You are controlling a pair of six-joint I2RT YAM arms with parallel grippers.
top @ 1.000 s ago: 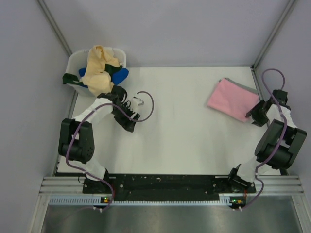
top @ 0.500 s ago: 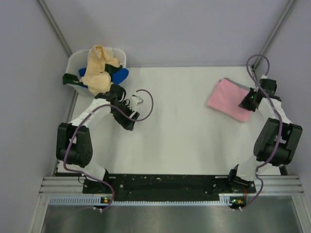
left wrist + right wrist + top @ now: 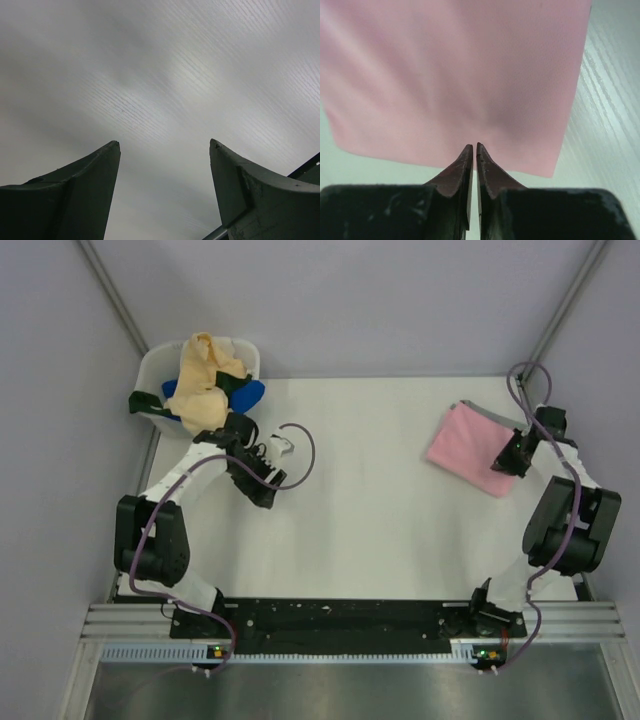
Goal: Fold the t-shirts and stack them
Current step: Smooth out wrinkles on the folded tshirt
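Observation:
A folded light pink t-shirt [image 3: 468, 445] lies at the table's back right, on a grey t-shirt [image 3: 503, 419] whose edge shows behind it. My right gripper [image 3: 500, 461] is shut, its tips at the pink shirt's right edge. In the right wrist view the shut gripper [image 3: 474, 146] points at the pink shirt's [image 3: 455, 75] near edge, with no cloth seen between the fingers. My left gripper [image 3: 263, 496] is open and empty over bare table; in the left wrist view the gripper [image 3: 165, 145] shows only white table. Pale yellow [image 3: 205, 380], blue [image 3: 248, 393] and dark green [image 3: 143, 401] shirts are piled in a tub.
The white plastic tub [image 3: 152, 364] stands at the back left corner, just behind my left arm. Grey walls close the back and sides. The table's right edge [image 3: 541, 435] runs close by my right arm.
My right gripper has moved from the table's right edge up and left to the pink shirt's edge, then settled slightly nearer. My left arm has barely moved.

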